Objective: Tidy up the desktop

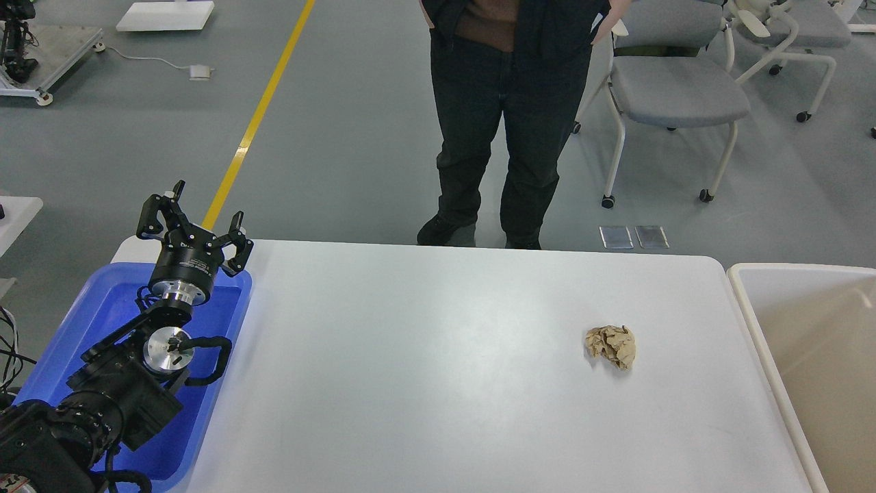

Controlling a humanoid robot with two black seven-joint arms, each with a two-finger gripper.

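One paper wad [610,346] near desktop [424,356] right edge; left hand [195,222] spread wide, empty, over blue tray [236,322].

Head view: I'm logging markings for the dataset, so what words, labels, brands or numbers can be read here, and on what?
None can be read.
Left end effector: small pale print on its black body, too small and blurred to read.
Desktop, crumpled paper, blue tray, beige bin: no text shows.
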